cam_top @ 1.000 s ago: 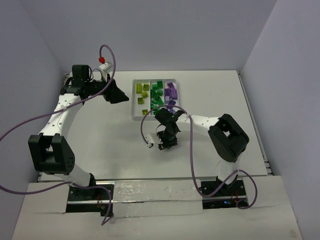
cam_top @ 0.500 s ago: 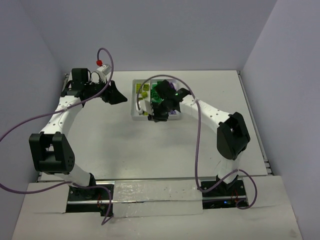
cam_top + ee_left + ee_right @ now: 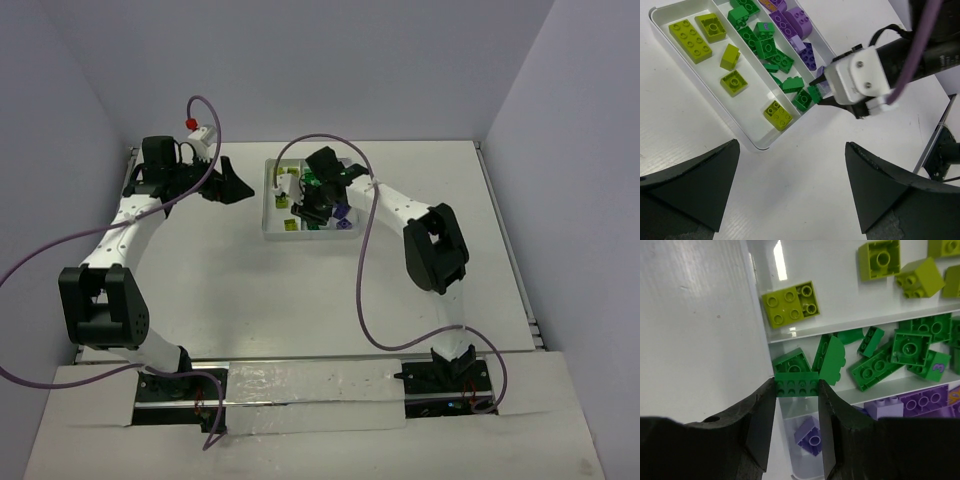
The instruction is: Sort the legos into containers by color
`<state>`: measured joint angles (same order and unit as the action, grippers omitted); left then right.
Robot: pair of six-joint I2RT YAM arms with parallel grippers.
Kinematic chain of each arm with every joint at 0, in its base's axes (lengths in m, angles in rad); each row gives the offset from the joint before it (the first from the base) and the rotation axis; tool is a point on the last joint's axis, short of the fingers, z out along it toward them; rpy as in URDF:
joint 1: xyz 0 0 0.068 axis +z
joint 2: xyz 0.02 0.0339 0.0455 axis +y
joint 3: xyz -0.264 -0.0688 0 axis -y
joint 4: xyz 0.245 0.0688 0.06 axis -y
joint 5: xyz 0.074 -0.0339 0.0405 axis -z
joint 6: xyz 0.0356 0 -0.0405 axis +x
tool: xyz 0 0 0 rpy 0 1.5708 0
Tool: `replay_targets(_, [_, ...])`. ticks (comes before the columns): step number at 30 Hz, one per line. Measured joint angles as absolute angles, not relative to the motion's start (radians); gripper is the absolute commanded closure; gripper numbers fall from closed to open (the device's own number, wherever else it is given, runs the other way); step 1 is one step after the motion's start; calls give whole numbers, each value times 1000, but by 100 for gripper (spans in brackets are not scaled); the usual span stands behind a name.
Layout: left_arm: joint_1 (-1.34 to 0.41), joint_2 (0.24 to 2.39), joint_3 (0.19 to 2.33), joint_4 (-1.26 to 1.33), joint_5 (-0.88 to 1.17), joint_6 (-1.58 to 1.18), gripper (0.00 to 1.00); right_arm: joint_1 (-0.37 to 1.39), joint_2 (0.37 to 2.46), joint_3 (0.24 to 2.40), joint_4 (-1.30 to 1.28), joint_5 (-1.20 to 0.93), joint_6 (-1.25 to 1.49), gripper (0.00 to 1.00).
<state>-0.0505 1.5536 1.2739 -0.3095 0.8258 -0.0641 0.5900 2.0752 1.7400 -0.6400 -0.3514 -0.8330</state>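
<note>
Right gripper point(image 3: 796, 390) — fingers pinched on a small green brick point(image 3: 795, 382), one pad against each of its two opposite sides. Left gripper point(image 3: 790, 192) stands spread wide with nothing between its fingers. It hovers over the bare table point(image 3: 500, 200) to the left of the tray, near it but not touching, and well apart from the other gripper.

Tray point(image 3: 742, 132): white, shallow and square, lying on the table. Two dividers split it into three long parallel lanes. In the top view the right arm point(image 3: 400, 205) reaches in from the right and hides much of the middle and right lanes.

Lanes, left to right:
- yellow-green lane point(image 3: 752, 92) holds five yellow-green legos point(image 3: 690, 40), lying loose and mostly apart.
- green lane point(image 3: 795, 342) holds a crowded heap of green legos point(image 3: 767, 47), several tilted and leaning on each other.
- purple lane point(image 3: 787, 415) holds purple legos point(image 3: 792, 20), packed toward the far end, with one lone purple piece point(image 3: 810, 437) showing between the right fingers.

The pinched brick is at the near end of the green lane, just inside the tray's end wall and close to the divider with the purple lane. Its studs face the wrist camera. It sits right against two other green pieces — whether it rests on the floor or hangs just above it, I cannot tell.
</note>
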Motion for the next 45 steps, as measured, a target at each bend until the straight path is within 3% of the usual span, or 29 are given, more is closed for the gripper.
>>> replay_targets(7, [-51, 1554, 1238, -282, 805, -77, 1, 537, 2159, 1819, -611, -321, -799, 70])
replay_targets(13, [-51, 1554, 1229, -277, 794, -95, 1, 499, 2179, 1850, -571, -318, -776, 59])
replay_targets(24, [-51, 1542, 1210, -264, 718, -117, 1, 495, 2226, 1882, -538, -315, -723, 16])
replay_targets(26, [-50, 1532, 1209, -269, 697, -120, 1, 495, 2226, 1892, -535, -314, -702, 1])
replay_targets(33, [-35, 1526, 1262, -382, 598, -108, 1, 491, 2124, 1845, -523, -266, -571, 0])
replay_targets(38, [-13, 1502, 1264, -435, 485, -91, 1, 443, 1838, 1687, -521, -200, -426, 0])
replay_targets(45, [10, 1402, 1198, -479, 378, -68, 1, 226, 1406, 1338, -495, -72, -253, 0])
